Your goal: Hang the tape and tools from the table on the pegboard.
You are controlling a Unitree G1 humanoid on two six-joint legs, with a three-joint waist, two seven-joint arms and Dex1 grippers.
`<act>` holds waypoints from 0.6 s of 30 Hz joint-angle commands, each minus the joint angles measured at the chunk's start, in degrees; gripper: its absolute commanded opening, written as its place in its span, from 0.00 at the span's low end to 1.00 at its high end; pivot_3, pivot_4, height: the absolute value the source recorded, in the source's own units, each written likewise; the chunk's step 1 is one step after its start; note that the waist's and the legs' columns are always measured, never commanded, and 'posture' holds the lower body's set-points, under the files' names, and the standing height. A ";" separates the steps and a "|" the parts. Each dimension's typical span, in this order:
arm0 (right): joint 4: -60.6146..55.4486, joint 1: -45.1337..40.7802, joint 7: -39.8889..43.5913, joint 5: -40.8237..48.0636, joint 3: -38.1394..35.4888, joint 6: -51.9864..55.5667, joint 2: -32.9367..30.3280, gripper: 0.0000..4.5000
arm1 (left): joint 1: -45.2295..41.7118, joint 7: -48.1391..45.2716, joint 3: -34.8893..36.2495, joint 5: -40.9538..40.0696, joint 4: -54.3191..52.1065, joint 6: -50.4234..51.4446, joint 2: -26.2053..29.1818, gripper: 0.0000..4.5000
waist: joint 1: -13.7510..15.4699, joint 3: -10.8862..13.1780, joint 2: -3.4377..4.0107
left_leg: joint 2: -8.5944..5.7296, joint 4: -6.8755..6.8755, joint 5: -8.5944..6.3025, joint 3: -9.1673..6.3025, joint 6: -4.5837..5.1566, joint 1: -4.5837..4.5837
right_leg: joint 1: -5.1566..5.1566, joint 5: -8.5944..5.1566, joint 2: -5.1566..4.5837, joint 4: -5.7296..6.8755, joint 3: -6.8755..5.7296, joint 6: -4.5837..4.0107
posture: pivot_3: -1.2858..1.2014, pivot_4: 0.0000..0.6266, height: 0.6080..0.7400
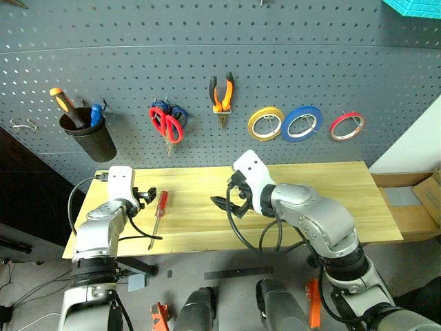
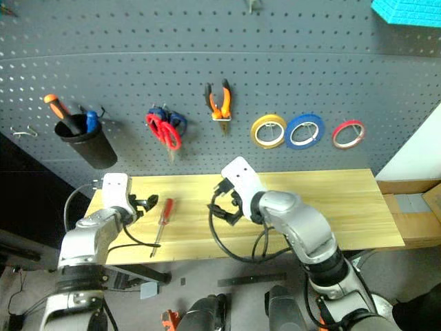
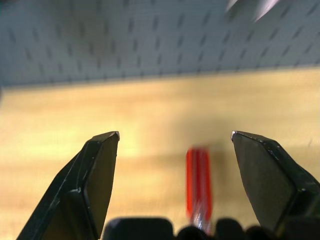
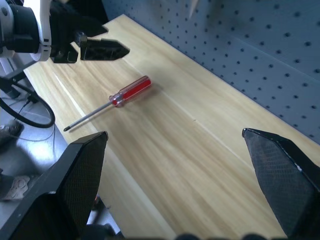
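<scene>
Screwdriver left on the table, left gripper lined up on its handle

Screwdriver (image 1: 158, 216) is the last task item lying flat on the table (image 1: 331, 200); its red handle points to twelve o'clock, toward the pegboard (image 1: 207, 48), and its thin steel shaft runs to six o'clock, the tip near the front edge. Red scissors (image 1: 167, 125), pliers (image 1: 221, 96) and red tape (image 1: 346, 125) already hang on the board.

The left gripper (image 1: 147, 196) sits at nine o'clock of the handle, just beside it, jaws spread wide and empty. The right gripper (image 1: 229, 202), at three o'clock and well apart, is also fully spread and holds nothing.

The tool looks light and rigid. Its smooth plastic handle may roll or slip, and the shaft is too thin to pinch well, so a grip across mid-handle seems best.
</scene>
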 commanded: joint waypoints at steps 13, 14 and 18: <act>1.97 -9.28 6.68 0.83 8.07 -5.98 -0.19 1.00 | -7.03 -6.94 -6.47 1.06 16.99 3.54 2.06 0.86 | -1.19 0.25 -0.20 | 0.08 -0.11 -0.01 -0.09 -0.02 -0.02 | -0.08 0.05 -0.11 0.01 -0.04 -0.08 | 0.44 0.39 1.00; 2.07 -9.46 6.97 0.47 8.51 -6.54 -0.53 1.00 | -7.28 -7.00 -6.73 1.09 17.83 3.05 1.87 0.86 | -1.18 0.26 -0.21 | 0.08 -0.11 -0.01 -0.11 -0.02 -0.02 | -0.08 0.05 -0.13 0.01 -0.06 -0.09 | 0.44 0.38 1.00; 2.33 -9.39 7.36 -0.25 9.04 -7.46 -1.44 1.00 | -7.72 -7.42 -7.19 0.91 19.51 1.62 1.59 0.66 | -1.19 0.26 -0.22 | 0.08 -0.10 -0.02 -0.10 -0.03 -0.02 | -0.08 0.06 -0.16 0.00 -0.04 -0.10 | 0.44 0.37 1.00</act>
